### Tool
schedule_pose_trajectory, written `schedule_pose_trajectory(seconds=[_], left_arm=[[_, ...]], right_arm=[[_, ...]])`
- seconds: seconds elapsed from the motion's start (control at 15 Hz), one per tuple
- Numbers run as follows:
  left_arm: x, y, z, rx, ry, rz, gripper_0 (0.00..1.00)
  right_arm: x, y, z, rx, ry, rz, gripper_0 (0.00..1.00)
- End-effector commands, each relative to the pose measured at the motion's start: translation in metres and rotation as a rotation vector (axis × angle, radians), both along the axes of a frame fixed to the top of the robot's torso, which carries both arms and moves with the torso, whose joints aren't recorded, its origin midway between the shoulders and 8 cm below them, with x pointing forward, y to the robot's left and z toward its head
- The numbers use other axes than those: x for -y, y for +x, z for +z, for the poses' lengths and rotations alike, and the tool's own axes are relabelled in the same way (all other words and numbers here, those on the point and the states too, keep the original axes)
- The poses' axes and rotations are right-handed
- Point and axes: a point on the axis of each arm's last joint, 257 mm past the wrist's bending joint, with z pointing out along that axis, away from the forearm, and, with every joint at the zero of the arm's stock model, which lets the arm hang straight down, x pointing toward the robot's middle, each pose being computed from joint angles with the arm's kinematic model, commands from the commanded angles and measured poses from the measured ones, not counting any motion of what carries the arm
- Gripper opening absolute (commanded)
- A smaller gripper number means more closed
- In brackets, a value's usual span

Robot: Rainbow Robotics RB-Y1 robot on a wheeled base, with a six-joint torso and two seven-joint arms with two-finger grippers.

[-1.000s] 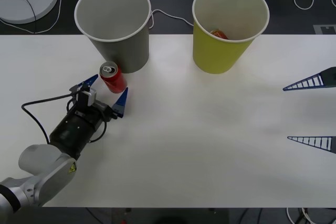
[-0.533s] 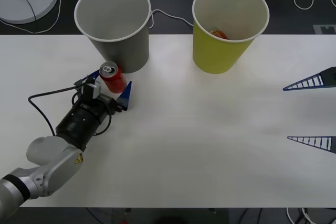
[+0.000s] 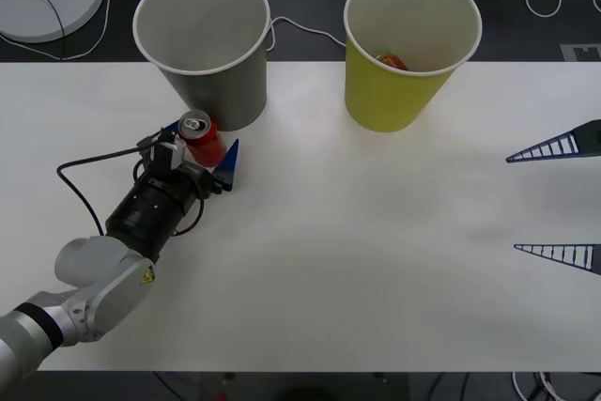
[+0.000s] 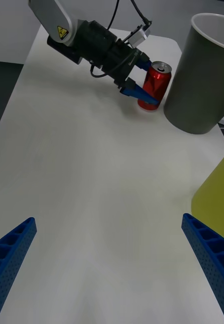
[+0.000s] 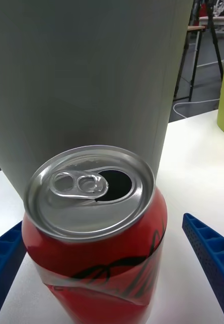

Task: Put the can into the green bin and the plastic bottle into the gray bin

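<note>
front view notes: can (image 3: 200, 135) upright on the white surface (image 3: 376, 232), at the left, just in front of the gray bin (image 3: 205, 44), near its base. not yet in any bin, so the can half of the task reads as undone. left pincer (image 3: 200, 149) low at the surface, fingers spread to either side of the can; one blue fingertip visible at the can's right, the other mostly hidden at its left. no pinch evident yet. judged step: closing on the can before lifting.

left wrist view: can (image 5: 94, 228) large between the two blue fingers (image 5: 211, 253), gaps visible on both sides, pull tab and open mouth on the silver top. gray bin wall (image 5: 86, 76) rising right behind.

right wrist view: left pincer (image 4: 142, 83) around the can (image 4: 155, 86), the gray bin (image 4: 203, 81) just beside.

right pincer (image 3: 559, 202) at the right edge of the front view, spread wide, empty, well apart from everything; idle.

containers: gray bin interior pale, nothing seen inside as far as the angle allows. green bin (image 3: 410, 53) far right of the gray one, holding a small reddish-orange item (image 3: 392, 61) against the inner wall; identity unclear. no plastic bottle anywhere on the surface.

remaining, by judgement: grip, lift, carry right across to the green bin, release.
</note>
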Motion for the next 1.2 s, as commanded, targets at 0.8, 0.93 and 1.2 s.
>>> schedule_pose_trajectory(seconds=[0.8, 0.93, 1.2], left_arm=[[-0.007, -0.005, -0.005, -0.004, 0.02, 0.006, 0.0], [-0.011, -0.015, -0.003, -0.004, 0.02, -0.003, 0.0], [-0.023, -0.036, -0.004, -0.059, 0.022, -0.018, 0.0]], right_arm=[[0.0, 0.0, 0.0, 0.0, 0.0, 0.0, 1.0], [0.0, 0.0, 0.0, 0.0, 0.0, 0.0, 1.0], [0.0, 0.0, 0.0, 0.0, 0.0, 0.0, 1.0]])
